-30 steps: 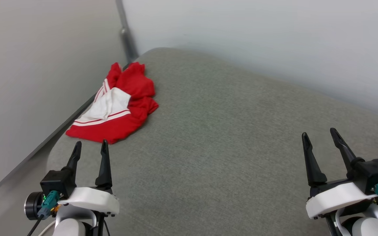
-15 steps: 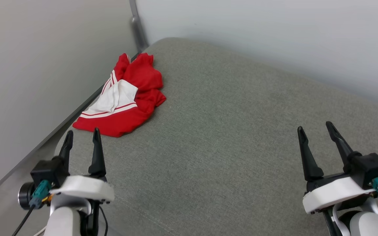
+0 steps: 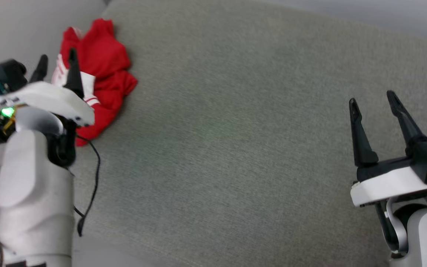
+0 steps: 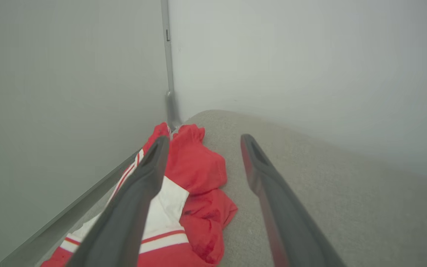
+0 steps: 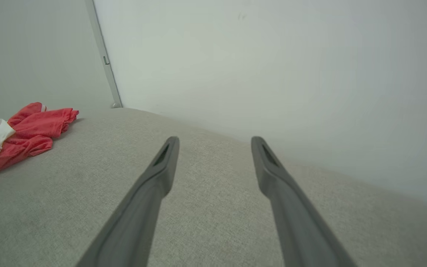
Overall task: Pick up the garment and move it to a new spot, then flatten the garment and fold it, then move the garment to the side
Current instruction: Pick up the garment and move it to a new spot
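The garment (image 3: 102,70), a red jersey with a white striped sleeve, lies crumpled at the far left of the grey cushioned surface (image 3: 235,129). My left gripper (image 3: 58,61) hovers open over its near part, hiding some of it. In the left wrist view the garment (image 4: 195,174) sits between and under the spread fingers, with the left gripper (image 4: 202,142) above it. My right gripper (image 3: 373,98) stands open at the right, far from the garment (image 5: 24,129), with nothing between its fingers (image 5: 161,170). Any lettering is hidden in the folds.
Pale walls (image 4: 291,55) meet in a corner with a grey vertical post (image 4: 169,74) just behind the garment. A gap runs along the surface's left edge (image 4: 87,200) by the wall. A black cable (image 3: 91,178) hangs from my left arm.
The head camera has tilted down and shifted. My left arm has reached forward, its gripper now over the garment instead of short of it. The right gripper stays open at the right.
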`<state>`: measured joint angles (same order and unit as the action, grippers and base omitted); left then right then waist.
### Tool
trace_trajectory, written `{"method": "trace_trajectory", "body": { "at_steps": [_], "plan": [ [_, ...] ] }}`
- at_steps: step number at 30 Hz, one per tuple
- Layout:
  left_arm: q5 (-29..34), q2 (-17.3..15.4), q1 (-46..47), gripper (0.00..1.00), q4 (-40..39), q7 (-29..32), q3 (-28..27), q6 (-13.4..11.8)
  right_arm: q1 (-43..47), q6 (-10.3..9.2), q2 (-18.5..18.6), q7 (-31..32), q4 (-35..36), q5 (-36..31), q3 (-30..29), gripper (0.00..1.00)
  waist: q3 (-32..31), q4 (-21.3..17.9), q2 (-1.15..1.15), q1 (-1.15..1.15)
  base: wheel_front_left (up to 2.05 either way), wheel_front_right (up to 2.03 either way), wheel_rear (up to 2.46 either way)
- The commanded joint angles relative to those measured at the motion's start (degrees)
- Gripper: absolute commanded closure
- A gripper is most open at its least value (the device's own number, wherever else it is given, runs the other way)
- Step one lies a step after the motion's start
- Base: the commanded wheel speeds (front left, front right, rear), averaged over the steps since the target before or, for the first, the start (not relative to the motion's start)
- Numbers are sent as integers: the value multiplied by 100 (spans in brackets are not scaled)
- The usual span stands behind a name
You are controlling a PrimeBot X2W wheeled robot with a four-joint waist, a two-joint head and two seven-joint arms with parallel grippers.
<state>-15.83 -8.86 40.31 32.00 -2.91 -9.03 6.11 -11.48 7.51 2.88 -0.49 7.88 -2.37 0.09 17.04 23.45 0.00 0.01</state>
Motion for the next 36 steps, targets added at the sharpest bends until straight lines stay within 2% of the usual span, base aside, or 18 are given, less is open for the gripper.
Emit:
{"method": "trace_trajectory", "body": {
  "at_steps": [1, 8, 13, 21, 22, 23, 24, 27, 36],
  "plan": [
    [-31, -144, 275, 0, 224, 313, -21, -31, -167, -4, 1, -24, 52, -28, -5, 0, 549, -422, 0, -1, 0, 0, 0],
    [-324, -753, 957, 0, 1379, 1937, -212, -124, -503, -4, 0, -115, 10, -55, 93, 0, 1111, -718, 0, -1, 0, 0, 0],
    [-478, -1144, 1181, 0, 2066, 2859, -370, -274, -677, -4, 0, -186, -84, -55, 169, 0, 1325, -826, 0, -1, 0, 0, 0],
    [-666, -1294, 1082, 0, 2911, 4111, -414, -371, -790, -4, 0, -236, -195, -58, 183, 0, 1424, -878, 0, -1, 0, 0, 0],
    [-666, -1311, 1093, 24, 2910, 4111, -408, -400, -800, -4, 0, -242, -205, -50, 176, 0, 1413, -877, 0, -1, 0, 0, 0],
    [-642, -1345, 1095, 77, 2887, 4050, -393, -404, -811, -4, 0, -251, -219, -37, 178, 0, 1403, -879, 0, -1, 0, 0, 0],
    [-628, -1355, 1084, 100, 2867, 3998, -374, -384, -814, -4, 0, -255, -239, -25, 180, 0, 1378, -880, 0, -1, 0, 0, 0],
    [-612, -1428, 1105, 100, 2732, 3645, -343, -306, -820, -4, 0, -295, -294, 23, 184, 0, 1267, -882, 0, -1, 0, 0, 0],
    [-322, -1651, 1215, 100, 2191, 1795, -198, -267, -532, -4, 0, -440, -506, 213, 68, 0, 599, -882, 0, -1, 0, 0, 0]
  ]
}}
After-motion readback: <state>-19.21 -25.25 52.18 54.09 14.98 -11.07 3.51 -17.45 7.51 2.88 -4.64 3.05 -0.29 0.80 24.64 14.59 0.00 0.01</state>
